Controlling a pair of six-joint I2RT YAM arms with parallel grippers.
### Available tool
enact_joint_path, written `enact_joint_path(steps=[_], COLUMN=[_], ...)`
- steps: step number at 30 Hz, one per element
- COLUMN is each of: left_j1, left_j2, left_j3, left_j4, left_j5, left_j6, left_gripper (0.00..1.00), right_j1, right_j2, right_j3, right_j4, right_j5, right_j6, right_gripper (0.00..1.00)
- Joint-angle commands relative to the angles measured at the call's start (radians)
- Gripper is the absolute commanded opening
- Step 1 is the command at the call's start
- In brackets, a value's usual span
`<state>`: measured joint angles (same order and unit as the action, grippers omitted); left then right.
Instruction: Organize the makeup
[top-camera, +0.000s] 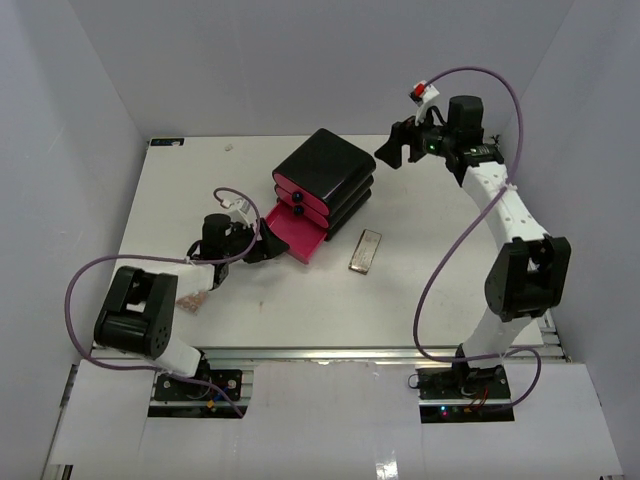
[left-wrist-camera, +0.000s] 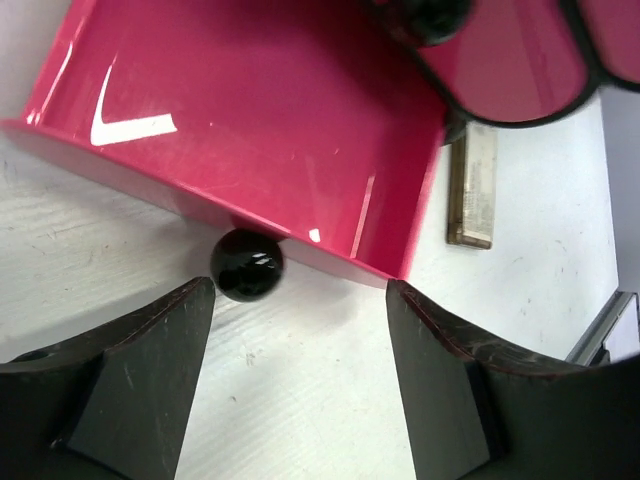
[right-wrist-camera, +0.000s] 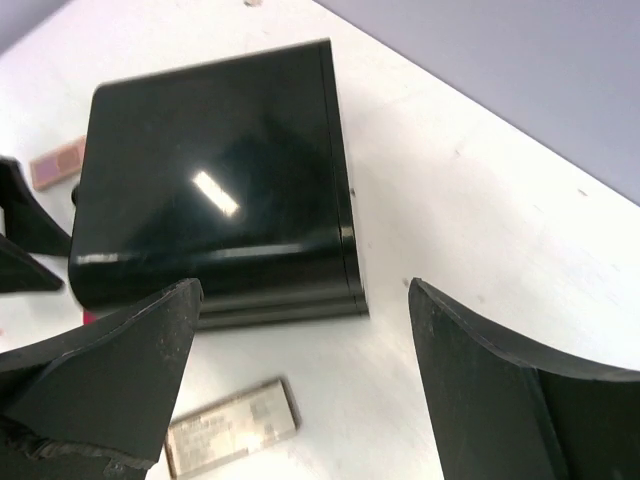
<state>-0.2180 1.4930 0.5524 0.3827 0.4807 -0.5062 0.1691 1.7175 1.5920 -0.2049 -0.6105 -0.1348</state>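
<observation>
1. Top view: shows the palette (top-camera: 366, 250) flat on the table (top-camera: 430, 290), just right of the pulled-out drawer (top-camera: 298, 240) of the black box (top-camera: 325, 175), and a pinkish piece (top-camera: 192, 300) beside the left arm.
2. Left wrist: shows the left gripper (left-wrist-camera: 300, 335) spread and empty, with the knob (left-wrist-camera: 247, 263) untouched just ahead.
3. Right wrist: shows the right gripper (right-wrist-camera: 302, 295) wide apart, empty, above the box.

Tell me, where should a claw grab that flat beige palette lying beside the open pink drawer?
Probably across its short width, pinching the two long edges near the middle, coming straight down from above. The palette lies flat on the table, thin and oblong, so only its edges offer purchase; it sits apart from the open drawer, leaving room on both sides.
</observation>
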Motion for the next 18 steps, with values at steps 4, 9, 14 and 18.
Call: enact_joint_path(steps=[4,9,14,18], left_j1=[-0.001,0.003,0.003,0.002], left_j2=[-0.402,-0.583,-0.708,-0.784], left_j3=[-0.113,-0.115,-0.022,0.037], left_j4=[-0.088,-0.189,-0.35,-0.452], left_j5=[-0.189,-0.21,-0.205,-0.21], left_j6=[0.02,-0.039,-0.058,-0.015], left_gripper=[0.98,0.98,0.98,0.98], right_j1=[0.139,0.298,0.328,0.329], right_j2=[-0.272,-0.311,-0.223,-0.135], right_j3=[-0.386,-0.584,-0.55,-0.537], right_j4=[-0.106,-0.038,-0.057,-0.043], right_j5=[0.2,0.578,0.689,0.685], right_j6=[-0.177,0.085,0.288,0.388], right_gripper=[0.9,0.9,0.9,0.9])
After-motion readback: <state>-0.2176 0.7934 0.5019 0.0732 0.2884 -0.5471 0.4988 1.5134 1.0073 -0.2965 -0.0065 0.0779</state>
